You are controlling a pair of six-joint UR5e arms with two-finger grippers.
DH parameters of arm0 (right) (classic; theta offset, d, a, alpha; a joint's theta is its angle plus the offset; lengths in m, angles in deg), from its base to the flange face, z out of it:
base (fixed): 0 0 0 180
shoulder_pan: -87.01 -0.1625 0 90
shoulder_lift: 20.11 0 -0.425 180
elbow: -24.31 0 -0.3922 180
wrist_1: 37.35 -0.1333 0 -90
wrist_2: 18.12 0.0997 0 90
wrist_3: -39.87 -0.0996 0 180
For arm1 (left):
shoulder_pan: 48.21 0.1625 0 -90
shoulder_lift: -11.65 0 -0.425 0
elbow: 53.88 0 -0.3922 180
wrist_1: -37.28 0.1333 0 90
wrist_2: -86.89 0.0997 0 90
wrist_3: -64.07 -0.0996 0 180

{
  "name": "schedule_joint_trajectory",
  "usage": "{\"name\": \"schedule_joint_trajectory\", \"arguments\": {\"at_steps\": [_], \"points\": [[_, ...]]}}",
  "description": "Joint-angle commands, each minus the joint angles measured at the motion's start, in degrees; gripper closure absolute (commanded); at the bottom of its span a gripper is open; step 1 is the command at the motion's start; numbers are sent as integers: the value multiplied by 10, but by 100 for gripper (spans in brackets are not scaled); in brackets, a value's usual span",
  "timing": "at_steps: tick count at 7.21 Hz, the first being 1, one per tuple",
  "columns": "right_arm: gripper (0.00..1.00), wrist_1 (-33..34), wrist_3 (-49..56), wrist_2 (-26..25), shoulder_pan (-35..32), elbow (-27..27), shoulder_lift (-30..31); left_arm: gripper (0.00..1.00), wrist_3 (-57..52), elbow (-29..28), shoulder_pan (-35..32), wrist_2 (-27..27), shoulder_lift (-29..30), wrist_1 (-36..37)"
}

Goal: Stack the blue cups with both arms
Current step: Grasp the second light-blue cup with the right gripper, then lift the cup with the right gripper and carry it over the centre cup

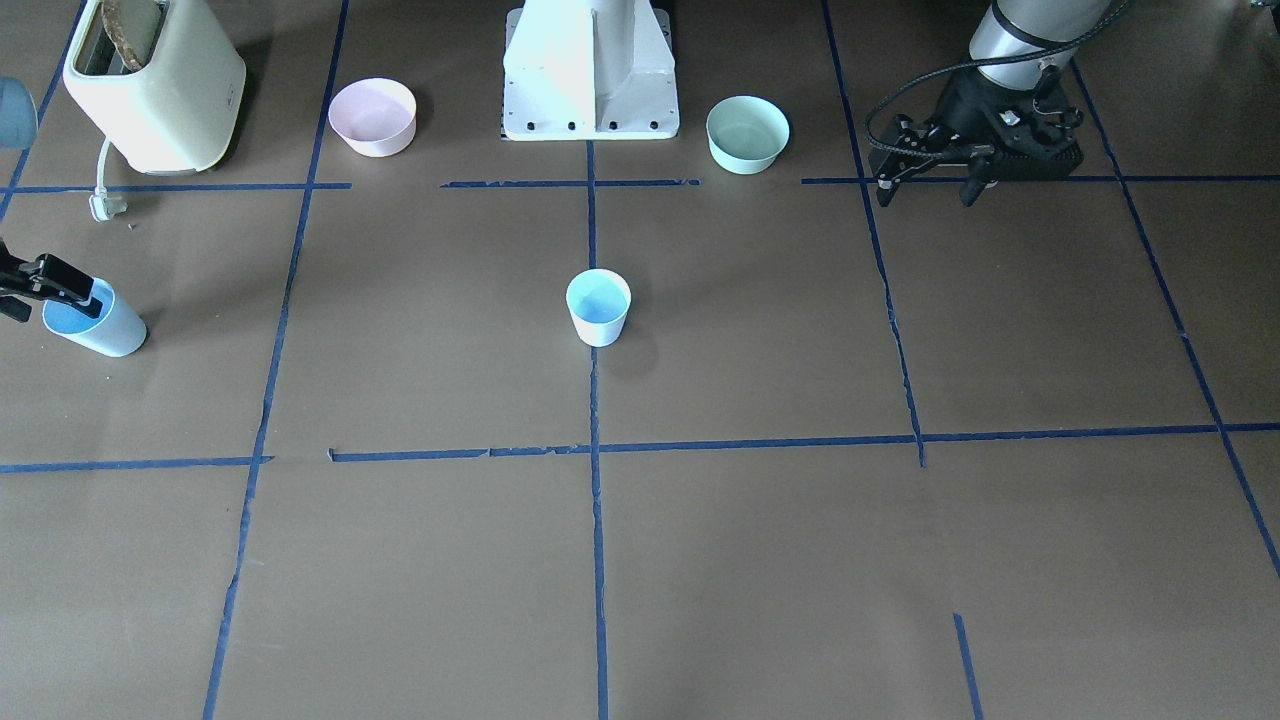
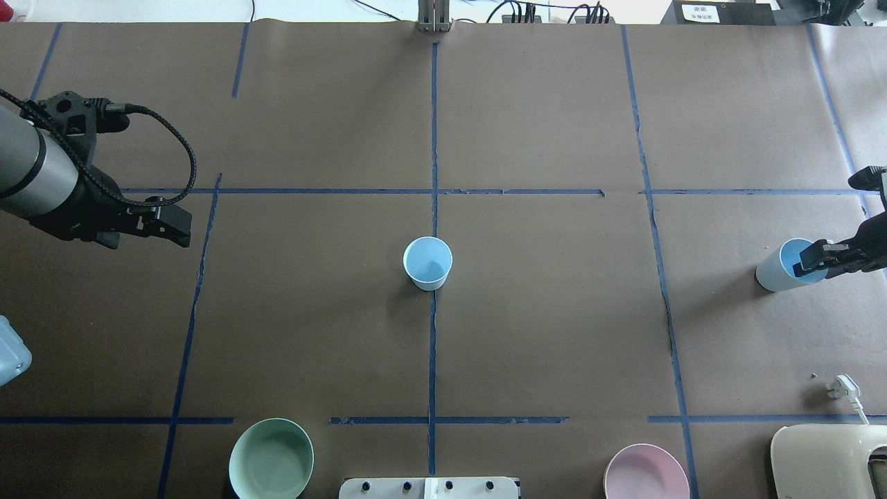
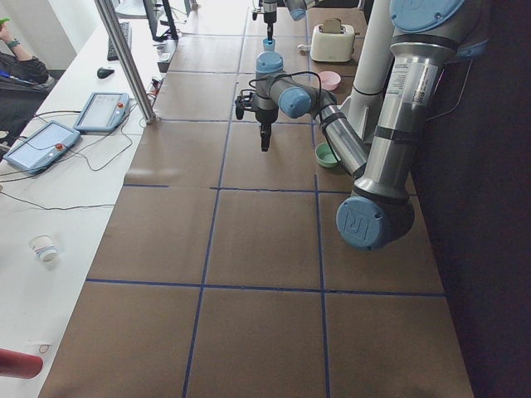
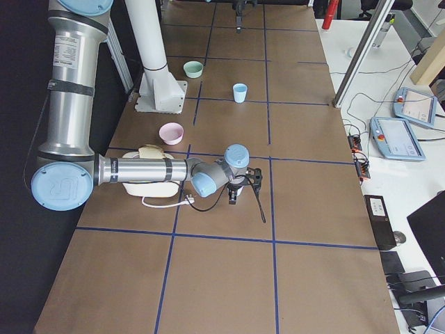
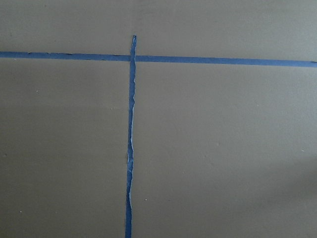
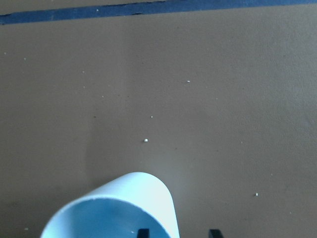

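One blue cup (image 1: 598,308) stands upright at the table's middle on the centre tape line; it also shows in the overhead view (image 2: 427,263). The second blue cup (image 1: 95,322) is at the table's end on my right, also seen from overhead (image 2: 776,269). My right gripper (image 2: 818,263) is at its rim, one finger inside the mouth and one outside, closing on the wall; the right wrist view shows the cup's rim (image 6: 119,208) at the bottom edge. My left gripper (image 1: 928,192) is open and empty, hanging above bare table far from both cups.
A mint-green bowl (image 1: 747,133) and a pink bowl (image 1: 372,117) flank the white pedestal (image 1: 590,90). A cream toaster (image 1: 155,85) with a loose plug (image 1: 105,205) stands near the right arm. Blue tape lines divide the brown table.
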Motion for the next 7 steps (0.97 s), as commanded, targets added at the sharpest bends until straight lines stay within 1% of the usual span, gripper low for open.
{"name": "schedule_joint_trajectory", "arguments": {"at_steps": [1,2,3,4,5,6,7], "points": [[100,-2,0,2,-2,5,0,0,2,0,0,0,0,0],[100,-3,0,2,-2,11,0,0,4,0,0,0,1,0],[100,5,0,1,-8,36,0,0,4,0,0,0,1,0],[100,41,-1,1,-13,63,-15,0,2,0,0,0,1,0],[100,112,-1,1,-13,96,-47,0,0,-1,0,0,0,0],[100,183,-1,1,-13,125,-94,0,-1,-2,0,0,0,0],[100,270,-5,1,-12,148,-160,0,-18,-4,0,0,0,1]]}}
